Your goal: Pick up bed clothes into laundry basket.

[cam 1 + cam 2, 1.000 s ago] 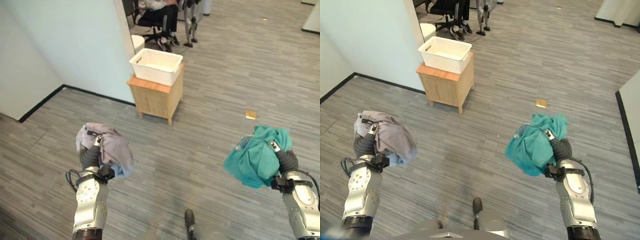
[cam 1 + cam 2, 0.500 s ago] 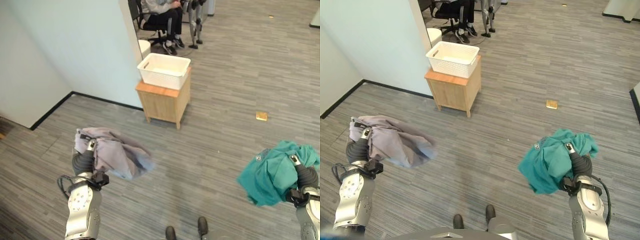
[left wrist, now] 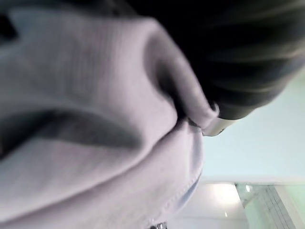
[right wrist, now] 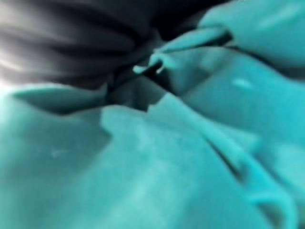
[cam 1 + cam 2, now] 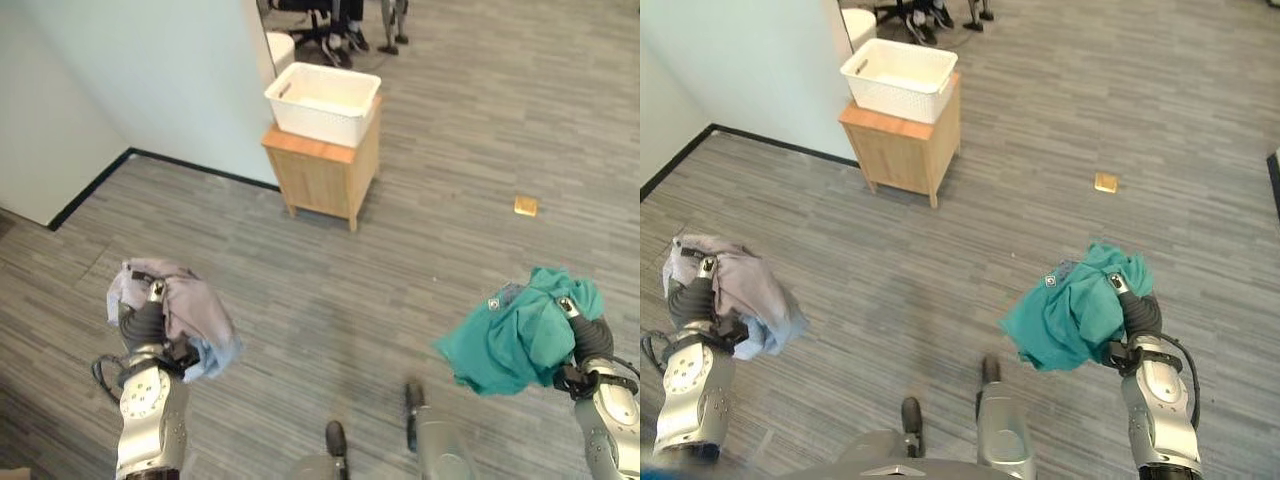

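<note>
My left hand (image 5: 146, 322) is shut on a bunched grey garment (image 5: 190, 315) held above the floor at the lower left; the same grey cloth (image 3: 95, 143) fills the left wrist view. My right hand (image 5: 586, 337) is shut on a bundled teal garment (image 5: 510, 335) at the lower right, and its folds (image 4: 167, 157) show close up in the right wrist view. A white laundry basket (image 5: 322, 102) stands on a small wooden cabinet (image 5: 325, 175) ahead, beside the wall corner. Both hands are well short of the basket.
A pale wall (image 5: 150, 80) with a dark skirting runs along the left up to the cabinet. A small tan object (image 5: 526, 206) lies on the grey plank floor to the right. Behind the basket are a white bin (image 5: 278, 48) and an office chair base with a person's shoes (image 5: 340, 42).
The view has shifted as I move; the basket now sits nearer and more central. Both bundles stay in my hands, and the grey one hangs more compactly than half a second ago.
</note>
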You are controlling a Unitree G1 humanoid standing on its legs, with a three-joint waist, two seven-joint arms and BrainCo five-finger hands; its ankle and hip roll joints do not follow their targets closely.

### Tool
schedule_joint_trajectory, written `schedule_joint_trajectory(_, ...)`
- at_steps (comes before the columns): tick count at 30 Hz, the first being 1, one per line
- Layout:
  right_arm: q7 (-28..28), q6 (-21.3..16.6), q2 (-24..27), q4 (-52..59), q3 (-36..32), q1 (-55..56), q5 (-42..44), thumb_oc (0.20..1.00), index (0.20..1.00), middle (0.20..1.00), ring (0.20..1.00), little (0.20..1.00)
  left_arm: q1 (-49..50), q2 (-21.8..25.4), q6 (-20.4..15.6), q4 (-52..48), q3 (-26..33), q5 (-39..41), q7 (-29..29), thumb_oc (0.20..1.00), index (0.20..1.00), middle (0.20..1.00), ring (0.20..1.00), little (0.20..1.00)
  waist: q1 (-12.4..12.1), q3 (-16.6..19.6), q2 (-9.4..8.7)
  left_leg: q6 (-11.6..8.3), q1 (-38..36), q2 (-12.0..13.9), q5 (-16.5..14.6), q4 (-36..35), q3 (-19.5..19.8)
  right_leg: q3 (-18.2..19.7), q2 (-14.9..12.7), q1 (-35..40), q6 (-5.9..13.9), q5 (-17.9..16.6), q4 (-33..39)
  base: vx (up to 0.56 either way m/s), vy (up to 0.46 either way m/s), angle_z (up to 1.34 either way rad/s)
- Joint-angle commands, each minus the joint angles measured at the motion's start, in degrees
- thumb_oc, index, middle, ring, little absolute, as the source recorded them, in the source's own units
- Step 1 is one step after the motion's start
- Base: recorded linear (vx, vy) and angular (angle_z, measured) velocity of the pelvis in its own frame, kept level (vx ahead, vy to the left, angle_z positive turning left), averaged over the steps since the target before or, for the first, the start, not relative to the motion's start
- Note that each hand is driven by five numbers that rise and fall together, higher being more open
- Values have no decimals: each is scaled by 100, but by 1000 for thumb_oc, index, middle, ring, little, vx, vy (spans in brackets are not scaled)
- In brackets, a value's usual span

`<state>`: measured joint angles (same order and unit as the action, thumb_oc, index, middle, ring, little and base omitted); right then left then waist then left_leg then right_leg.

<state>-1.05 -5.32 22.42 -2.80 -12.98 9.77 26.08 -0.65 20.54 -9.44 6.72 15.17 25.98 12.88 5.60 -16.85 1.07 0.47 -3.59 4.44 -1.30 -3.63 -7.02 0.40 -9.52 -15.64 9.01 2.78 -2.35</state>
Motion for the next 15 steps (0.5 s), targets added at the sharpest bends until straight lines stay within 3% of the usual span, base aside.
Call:
schedule_joint_trajectory(1, -24, -451, 156, 269, -79, -210, -57, 200, 200, 200, 200, 200, -214, 443, -576, -342, 13, 30, -141, 200, 200, 200, 200, 200, 397, 495, -210, -589, -1484, 523, -649, 55, 270, -232, 308, 69, 22, -1001, -232, 617, -423, 48)
schedule_joint_trajectory(3, -36, -451, 240, 244, 9, -295, 32, 200, 200, 200, 200, 200, -185, 334, -579, -334, -64, 158, -205, 200, 200, 200, 200, 200, 426, 599, -171, -711, -1305, 939, 19, 849, 291, -222, 663, 258, -225, -781, -487, 486, -484, 26)
schedule_joint_trajectory(4, 37, -564, 299, 267, 102, -399, 294, 200, 200, 200, 200, 200, -231, 181, -531, -313, -131, 384, -263, 200, 200, 200, 200, 200, 331, 550, -321, -596, -445, 1092, 852, 2885, 481, -298, 795, 667, -622, -686, -393, 463, -678, 9)
schedule_joint_trajectory(6, -22, -560, 426, 276, 120, -414, 344, 200, 200, 200, 200, 200, -268, 197, -492, -418, -296, 405, -364, 200, 200, 200, 200, 200, 106, 308, -580, -267, 379, 847, 623, 4240, 663, -228, 806, 1089, -902, -459, -308, 319, -523, 13)
schedule_joint_trajectory(7, -20, -563, 421, 271, 115, -422, 346, 200, 200, 200, 200, 200, -277, 203, -491, -419, -298, 405, -363, 200, 200, 200, 200, 200, 116, 307, -598, -256, 418, 825, 640, 4262, 676, -237, 784, 1075, -901, -482, -298, 297, -311, 4)
schedule_joint_trajectory(8, -113, -506, 563, 229, 116, -524, 294, 200, 200, 200, 200, 200, -295, 160, -442, -431, -434, 379, -386, 200, 200, 200, 200, 200, -49, 175, -641, -241, 961, 506, 336, 4386, 604, -200, 803, 1406, -944, -348, -227, 210, -171, -8)
schedule_joint_trajectory(9, -114, -504, 565, 228, 111, -529, 295, 200, 200, 200, 200, 200, -303, 158, -443, -430, -436, 378, -386, 200, 200, 200, 200, 200, -50, 179, -658, -228, 970, 482, 363, 4368, 592, -195, 778, 1395, -939, -367, -215, 478, -252, -9)
schedule_joint_trajectory(11, -49, -501, 619, 275, 92, -588, 354, 200, 200, 200, 200, 200, -308, 74, -466, -352, -506, 513, -430, 200, 200, 200, 200, 200, -217, 210, -656, -269, 1555, 220, 128, 3721, 185, -164, 745, 1813, -902, -196, -108, 404, -101, 9)
schedule_joint_trajectory(12, -48, -501, 618, 275, 89, -588, 356, 200, 200, 200, 200, 200, -310, 75, -467, -351, -507, 515, -431, 200, 200, 200, 200, 200, -221, 223, -677, -259, 1553, 196, 173, 3672, 166, -157, 720, 1795, -899, -216, -100, 419, -20, 3)
schedule_joint_trajectory(14, -9, -488, 593, 309, 140, -548, 262, 200, 200, 200, 200, 200, -185, 77, -486, -295, -494, 531, -460, 200, 200, 200, 200, 200, -425, 317, -576, -236, 1799, -43, 292, 2426, -6, -67, 803, 2068, -849, -50, 12, 433, 25, -14)
schedule_joint_trajectory(15, -10, -488, 595, 311, 141, -538, 258, 200, 200, 200, 200, 200, -177, 73, -488, -294, -498, 531, -461, 200, 200, 200, 200, 200, -432, 324, -600, -229, 1739, -77, 308, 2343, -29, -57, 770, 2089, -841, -38, 23, 510, 77, -42)
